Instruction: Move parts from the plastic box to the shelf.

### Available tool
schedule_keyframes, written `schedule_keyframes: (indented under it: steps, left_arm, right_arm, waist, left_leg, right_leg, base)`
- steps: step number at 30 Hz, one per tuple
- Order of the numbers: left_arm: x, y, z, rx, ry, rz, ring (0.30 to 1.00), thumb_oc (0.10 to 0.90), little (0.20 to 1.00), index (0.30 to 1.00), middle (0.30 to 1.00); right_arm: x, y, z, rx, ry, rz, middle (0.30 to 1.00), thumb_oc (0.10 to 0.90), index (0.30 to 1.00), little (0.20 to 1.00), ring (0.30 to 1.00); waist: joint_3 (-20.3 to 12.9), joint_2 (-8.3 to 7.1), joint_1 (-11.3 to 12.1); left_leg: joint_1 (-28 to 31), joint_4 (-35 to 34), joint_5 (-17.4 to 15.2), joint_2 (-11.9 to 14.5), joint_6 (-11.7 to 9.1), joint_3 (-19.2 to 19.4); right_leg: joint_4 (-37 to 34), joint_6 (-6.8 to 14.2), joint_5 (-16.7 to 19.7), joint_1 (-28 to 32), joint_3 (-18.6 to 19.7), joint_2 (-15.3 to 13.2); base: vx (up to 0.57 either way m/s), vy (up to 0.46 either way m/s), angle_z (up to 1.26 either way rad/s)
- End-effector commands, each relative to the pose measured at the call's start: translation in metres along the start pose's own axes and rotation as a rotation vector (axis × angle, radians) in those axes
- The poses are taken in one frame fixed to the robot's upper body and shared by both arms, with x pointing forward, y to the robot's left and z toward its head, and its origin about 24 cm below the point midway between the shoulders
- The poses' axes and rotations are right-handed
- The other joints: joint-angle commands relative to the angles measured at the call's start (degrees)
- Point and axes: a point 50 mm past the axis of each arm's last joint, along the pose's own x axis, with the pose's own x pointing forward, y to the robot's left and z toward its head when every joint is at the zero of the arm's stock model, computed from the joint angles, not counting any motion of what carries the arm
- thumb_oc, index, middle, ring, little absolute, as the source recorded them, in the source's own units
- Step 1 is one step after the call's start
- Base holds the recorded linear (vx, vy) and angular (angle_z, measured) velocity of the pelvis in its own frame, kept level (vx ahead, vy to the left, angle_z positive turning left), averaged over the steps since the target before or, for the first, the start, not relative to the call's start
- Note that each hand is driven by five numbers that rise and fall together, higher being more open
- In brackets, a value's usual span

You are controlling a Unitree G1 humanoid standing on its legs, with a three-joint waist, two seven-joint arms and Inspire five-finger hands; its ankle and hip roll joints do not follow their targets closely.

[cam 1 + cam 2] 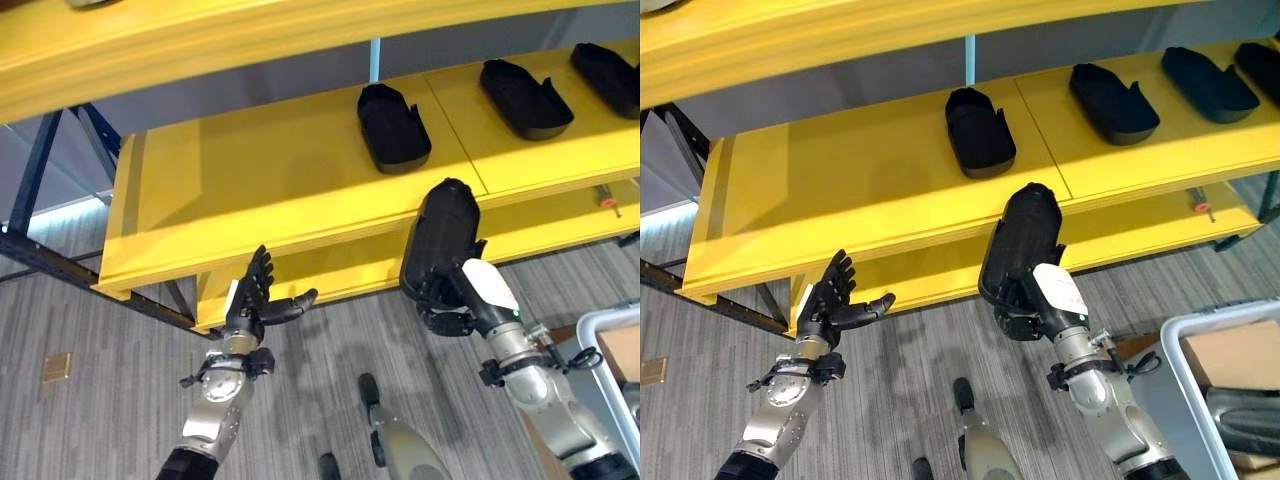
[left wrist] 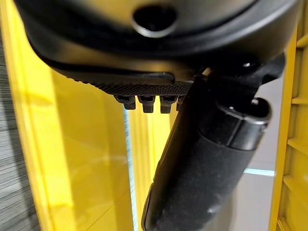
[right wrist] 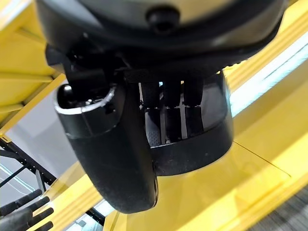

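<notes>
My right hand [image 1: 1032,300] is wrapped around a black part [image 1: 1020,240], fingers [image 3: 173,113] curled across its back and the thumb against its side, as my right wrist view shows. I hold the part upright, its upper end overlapping the front edge of the yellow shelf [image 1: 840,190], right of the shelf's middle. It is not set down on the board.

My left hand [image 1: 830,300] is up in front of the near left corner of the shelf, fingers straight and spread, thumb pointing right, nothing in it. It sits just below the shelf's front lip, apart from the board.

Further out, on the shelf top, I see three more black parts lying flat: one [image 1: 978,130] near the middle, just beyond the part I hold, a second [image 1: 1113,103] to its right, and a third [image 1: 1208,84] further right still. A fourth [image 1: 1262,68] is cut off at the right edge.

At the near right, on the floor side, I can see the pale rim of the plastic box [image 1: 1185,335], with a brown carton [image 1: 1240,355] inside it.
</notes>
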Motion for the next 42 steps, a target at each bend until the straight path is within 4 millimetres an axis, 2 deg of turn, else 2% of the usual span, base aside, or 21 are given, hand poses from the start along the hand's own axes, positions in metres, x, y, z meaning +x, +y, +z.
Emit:
schedule_keyframes:
  steps: [1,8,9,10,11,12,13,14,16,17,18,20,21,24,25,26,30,33,35,39,42]
  left_arm:
    - [0.013,-0.019,0.039,-0.023,-0.216,-0.105,1.000,0.900,1.000,1.000,1.000]
    - [0.017,-0.035,0.036,-0.030,-0.195,-0.148,1.000,0.900,1.000,1.000,1.000]
    - [0.018,-0.036,0.036,-0.027,-0.194,-0.153,1.000,0.900,1.000,1.000,1.000]
    - [0.019,-0.038,0.036,-0.030,-0.194,-0.161,1.000,0.900,1.000,1.000,1.000]
    - [0.019,-0.038,0.036,-0.030,-0.194,-0.161,1.000,0.900,1.000,1.000,1.000]
    - [0.019,-0.038,0.036,-0.039,-0.191,-0.159,1.000,0.900,1.000,1.000,1.000]
    - [0.019,-0.038,0.036,-0.039,-0.191,-0.159,1.000,0.900,1.000,1.000,1.000]
    - [0.018,-0.038,0.036,-0.042,-0.190,-0.162,1.000,0.900,1.000,1.000,1.000]
    - [0.016,-0.033,0.037,-0.033,-0.194,-0.151,1.000,0.900,1.000,1.000,1.000]
    - [0.017,-0.031,0.038,-0.029,-0.199,-0.143,1.000,0.900,1.000,1.000,1.000]
    - [0.017,-0.031,0.038,-0.029,-0.199,-0.142,1.000,0.900,1.000,1.000,1.000]
    - [0.017,-0.027,0.040,-0.029,-0.208,-0.121,1.000,0.900,1.000,1.000,1.000]
    - [0.017,-0.026,0.040,-0.039,-0.207,-0.118,1.000,0.900,1.000,1.000,1.000]
    - [0.016,-0.026,0.041,-0.041,-0.210,-0.127,1.000,0.900,1.000,1.000,1.000]
    - [0.016,-0.026,0.045,-0.040,-0.224,-0.132,1.000,0.900,1.000,1.000,1.000]
    - [0.017,-0.026,0.045,-0.040,-0.225,-0.132,1.000,0.900,1.000,1.000,1.000]
    - [0.018,-0.018,0.053,0.003,-0.255,-0.112,1.000,0.900,1.000,1.000,1.000]
    - [0.019,-0.014,0.058,0.016,-0.276,-0.097,1.000,0.900,1.000,1.000,1.000]
    - [0.019,-0.014,0.060,0.019,-0.286,-0.094,1.000,0.900,1.000,1.000,1.000]
    - [0.019,-0.014,0.060,0.019,-0.286,-0.093,1.000,0.900,1.000,1.000,1.000]
    - [0.020,-0.015,0.061,0.019,-0.283,-0.096,1.000,0.900,1.000,1.000,1.000]
  right_arm:
    - [0.006,-0.054,0.034,-0.006,-0.236,-0.247,0.300,0.400,0.300,0.300,0.300]
    - [-0.007,-0.061,0.020,-0.054,-0.176,-0.270,0.300,0.400,0.300,0.300,0.300]
    - [-0.009,-0.062,0.019,-0.059,-0.169,-0.272,0.300,0.400,0.300,0.300,0.300]
    - [-0.011,-0.062,0.017,-0.060,-0.158,-0.268,0.300,0.400,0.300,0.300,0.300]
    - [-0.011,-0.062,0.017,-0.060,-0.157,-0.268,0.300,0.400,0.300,0.300,0.300]
    - [-0.013,-0.060,0.015,-0.058,-0.146,-0.266,0.300,0.400,0.300,0.300,0.300]
    - [-0.013,-0.060,0.015,-0.058,-0.146,-0.267,0.300,0.400,0.300,0.300,0.300]
    - [-0.013,-0.060,0.013,-0.059,-0.139,-0.267,0.300,0.400,0.300,0.300,0.300]
    - [-0.015,-0.062,0.008,-0.054,-0.114,-0.293,0.300,0.400,0.300,0.300,0.300]
    - [-0.013,-0.062,0.008,-0.053,-0.115,-0.301,0.300,0.400,0.300,0.300,0.300]
    - [-0.013,-0.062,0.008,-0.052,-0.115,-0.301,0.300,0.400,0.300,0.300,0.300]
    - [-0.010,-0.063,0.010,-0.040,-0.123,-0.312,0.300,0.400,0.300,0.300,0.300]
    - [-0.010,-0.062,0.011,-0.032,-0.124,-0.314,0.300,0.400,0.300,0.300,0.300]
    - [-0.011,-0.057,0.008,-0.030,-0.100,-0.297,0.300,0.400,0.300,0.300,0.300]
    - [-0.009,-0.056,0.011,-0.016,-0.107,-0.306,0.300,0.400,0.300,0.300,0.300]
    - [-0.009,-0.056,0.011,-0.015,-0.107,-0.306,0.300,0.400,0.300,0.300,0.300]
    - [0.004,-0.052,0.022,-0.006,-0.153,-0.303,0.300,0.400,0.300,0.300,0.300]
    - [0.011,-0.052,0.027,-0.003,-0.174,-0.303,0.300,0.400,0.300,0.300,0.300]
    - [0.011,-0.054,0.027,-0.011,-0.174,-0.306,0.300,0.400,0.300,0.300,0.300]
    - [0.011,-0.054,0.027,-0.011,-0.174,-0.306,0.300,0.400,0.300,0.300,0.300]
    - [0.007,-0.067,0.026,-0.056,-0.179,-0.343,0.300,0.400,0.300,0.300,0.300]
  waist:
    - [-4.28,-0.09,-1.83]
    - [-3.43,1.71,-2.92]
    - [-3.23,1.91,-3.20]
    - [-2.64,2.04,-3.40]
    - [-2.64,2.05,-3.46]
    - [-1.90,1.42,-3.03]
    - [-1.90,1.38,-3.01]
    - [-1.58,0.65,-2.65]
    - [-0.88,-3.00,-1.27]
    - [-0.85,-3.25,-0.83]
    - [-0.90,-3.30,-0.82]
    - [-1.22,-2.95,-0.07]
    - [-1.50,-2.53,-0.10]
    - [-2.59,-1.79,-0.25]
    - [-2.74,-2.07,-0.38]
    - [-2.72,-2.19,-0.16]
    - [-3.01,-3.77,1.08]
    - [-3.31,-4.88,1.64]
    - [-3.51,-5.41,1.61]
    - [-3.52,-5.43,1.61]
    - [-4.90,-6.33,1.08]
  left_leg:
    - [-2.14,2.64,3.56,0.52,-1.05,-1.37]
    - [-2.88,6.10,7.24,0.88,-2.94,-3.72]
    - [-2.98,7.40,8.20,0.80,-3.46,-3.94]
    - [-4.44,12.29,10.56,0.40,-4.74,-4.57]
    - [-4.68,12.65,10.44,0.40,-4.78,-4.66]
    - [-7.33,15.01,12.42,0.57,-5.25,-4.66]
    - [-7.43,15.17,12.37,0.54,-5.23,-4.65]
    - [-9.27,15.22,12.16,0.83,-4.62,-4.44]
    - [-16.10,12.07,8.67,3.99,-2.18,-5.97]
    - [-17.27,9.83,9.03,5.15,-2.54,-7.17]
    - [-17.09,9.49,9.14,5.14,-2.58,-7.12]
    - [-17.15,3.51,11.49,7.30,-4.17,-9.30]
    - [-16.25,1.73,11.88,7.54,-4.74,-8.15]
    - [-13.32,-0.72,10.15,6.86,-4.39,-4.72]
    - [-11.98,-1.97,8.96,5.55,-3.21,-2.93]
    - [-11.83,-2.05,8.93,5.48,-3.13,-2.63]
    - [-10.22,-2.66,6.90,4.43,-1.33,2.74]
    - [-9.72,-3.26,6.29,4.21,-0.90,5.37]
    - [-9.64,-3.27,5.92,3.86,-0.65,5.82]
    - [-9.64,-3.27,5.92,3.85,-0.64,5.83]
    - [-9.18,-3.95,5.08,2.96,-0.20,5.63]
  right_leg:
    - [-0.97,7.12,-3.69,5.02,0.47,-1.77]
    - [1.34,5.27,-6.82,7.09,-1.36,-2.79]
    - [1.73,4.98,-7.24,7.24,-1.30,-2.75]
    - [2.43,4.35,-8.35,7.83,-1.25,-2.88]
    - [2.52,4.33,-8.39,7.75,-1.33,-2.89]
    - [2.77,4.24,-8.74,8.55,-1.18,-3.57]
    - [2.77,4.26,-8.75,8.53,-1.17,-3.60]
    - [2.59,4.51,-8.74,9.07,-0.80,-4.43]
    - [1.64,6.14,-8.88,10.82,1.79,-8.03]
    - [1.36,6.65,-9.04,11.06,2.56,-8.52]
    - [1.33,6.64,-9.09,11.07,2.60,-8.54]
    - [0.57,7.61,-9.58,11.64,4.44,-8.85]
    - [0.16,8.03,-9.73,12.22,4.67,-8.96]
    - [-0.89,8.81,-9.17,13.10,5.16,-9.72]
    - [-1.25,10.11,-8.04,12.87,6.40,-10.67]
    - [-1.34,10.20,-7.99,12.87,6.68,-10.76]
    - [-0.92,12.85,-5.44,10.86,8.31,-12.09]
    - [-1.45,14.03,-3.83,9.80,9.34,-12.66]
    - [-2.08,14.52,-3.26,9.63,9.26,-13.41]
    - [-2.11,14.53,-3.25,9.64,9.27,-13.43]
    - [-2.90,15.15,-2.88,9.75,8.59,-14.77]
  base:
    - [0.13,-0.113,0.24]
    - [0.12,-0.053,0.33]
    - [0.15,-0.016,0.21]
    - [0.11,-0.019,0.16]
    - [0.13,-0.010,0.08]
    - [0.06,0.002,0.07]
    - [0.10,0.017,0.04]
    - [0.13,0.051,-0.01]
    - [0.25,0.151,0.13]
    - [0.17,0.137,0.12]
    - [0.14,0.127,-0.23]
    - [0.18,0.181,-0.61]
    - [0.18,0.215,-0.71]
    - [0.20,0.306,-0.73]
    - [0.14,0.306,-0.40]
    - [0.12,0.299,-0.14]
    - [0.07,0.194,-0.45]
    - [0.05,0.126,-0.76]
    - [0.04,0.092,-0.34]
    - [0.01,0.024,-0.03]
    - [0.08,0.106,0.13]
